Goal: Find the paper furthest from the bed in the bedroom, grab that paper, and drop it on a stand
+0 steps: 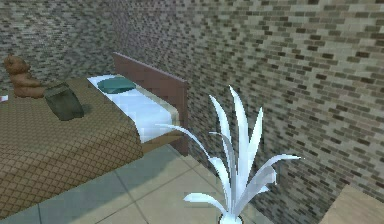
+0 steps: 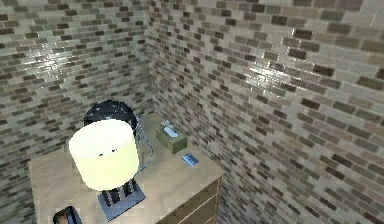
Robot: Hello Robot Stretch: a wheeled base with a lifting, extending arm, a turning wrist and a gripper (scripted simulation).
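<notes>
Stand (image 2: 47,176) bears a lamp (image 2: 103,153), a greenish box (image 2: 172,136) and a bluish card (image 2: 190,159); bed (image 1: 70,140) against brick wall (image 1: 290,70).

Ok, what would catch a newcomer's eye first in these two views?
The white spiky-leaved plant in the forward view's lower middle, with the brown-covered bed behind it at the left, a teddy bear on it. In the arm side view, a pale-shaded lamp stands on a wooden stand in the brick corner.
</notes>
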